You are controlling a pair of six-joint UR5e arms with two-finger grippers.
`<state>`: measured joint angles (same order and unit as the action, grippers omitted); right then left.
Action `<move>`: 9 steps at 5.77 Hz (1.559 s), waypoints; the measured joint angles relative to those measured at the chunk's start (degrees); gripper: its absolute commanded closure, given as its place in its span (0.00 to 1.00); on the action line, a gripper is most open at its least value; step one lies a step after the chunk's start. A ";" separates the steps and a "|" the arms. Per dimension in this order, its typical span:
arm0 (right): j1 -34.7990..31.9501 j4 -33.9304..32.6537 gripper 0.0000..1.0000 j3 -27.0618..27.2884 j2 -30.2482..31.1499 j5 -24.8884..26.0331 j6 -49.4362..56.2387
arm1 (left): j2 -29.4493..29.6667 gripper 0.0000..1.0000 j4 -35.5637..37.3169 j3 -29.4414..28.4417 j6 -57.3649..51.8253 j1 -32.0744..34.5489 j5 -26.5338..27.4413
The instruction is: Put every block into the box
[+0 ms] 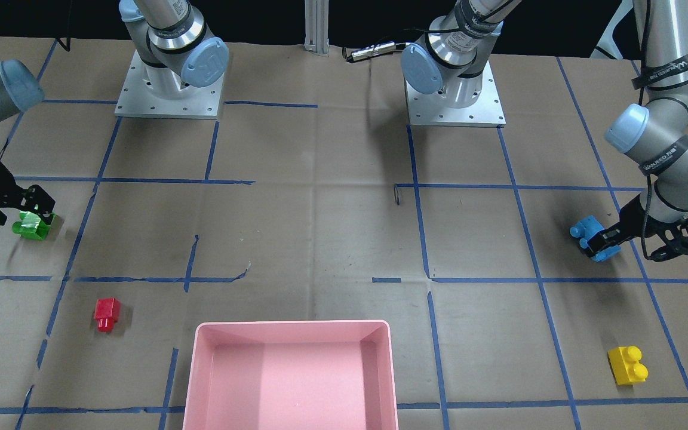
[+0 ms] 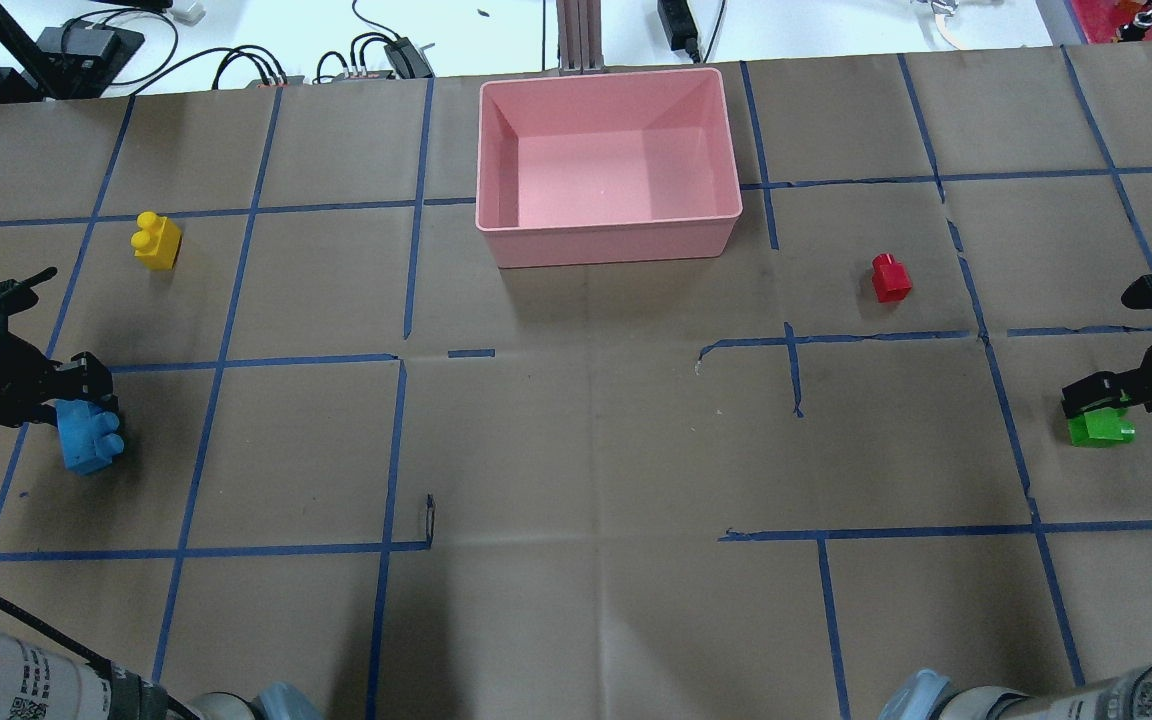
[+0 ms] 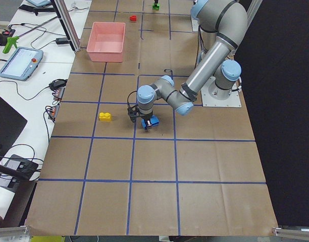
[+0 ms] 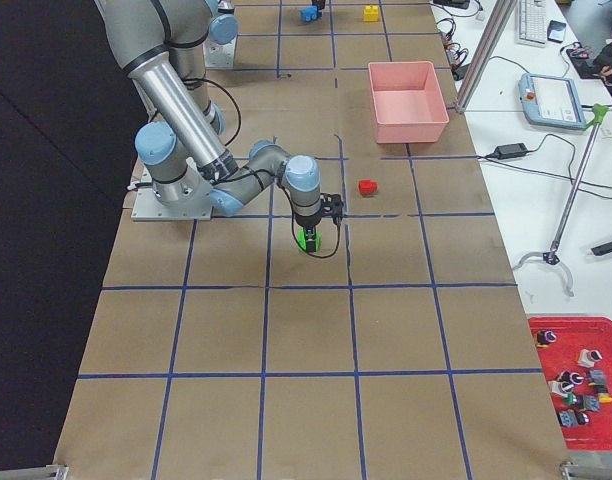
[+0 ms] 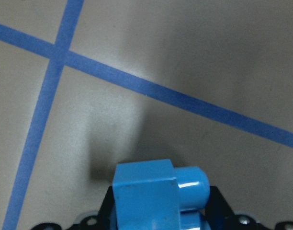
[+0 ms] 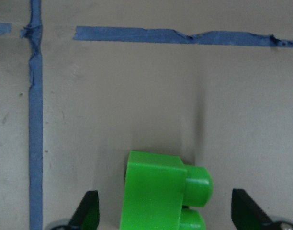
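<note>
Box (image 1: pixel 293 324) sitting empty, left hand (image 1: pixel 599 242) is closing on blue brick (image 1: pixel 586 228), released right hand (image 1: pixel 36 209) straddling green brick (image 1: pixel 28 228), which may twist on closing.

The scene holds a pink tray (image 1: pixel 293 324), blue brick (image 1: pixel 586 232), green brick (image 1: pixel 30 227), red brick (image 1: pixel 106 312) and yellow brick (image 1: pixel 626 364).
</note>
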<state>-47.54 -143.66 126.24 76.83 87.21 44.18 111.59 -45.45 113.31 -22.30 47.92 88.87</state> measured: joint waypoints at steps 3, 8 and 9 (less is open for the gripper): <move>0.00 -1.28 0.15 -0.06 -1.40 0.30 0.29 | -3.17 1.00 -3.51 -2.91 0.22 0.57 -0.90; -0.12 0.37 0.91 -0.07 -0.68 2.66 1.70 | -2.17 1.00 -34.25 -34.01 10.34 25.01 -7.09; -0.44 3.96 0.91 -1.99 -0.14 3.48 1.79 | 1.28 1.00 -34.66 -39.28 15.81 32.29 -7.45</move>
<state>-47.98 -139.70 124.24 76.68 90.69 45.97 112.87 -80.11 74.03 -6.49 80.22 81.42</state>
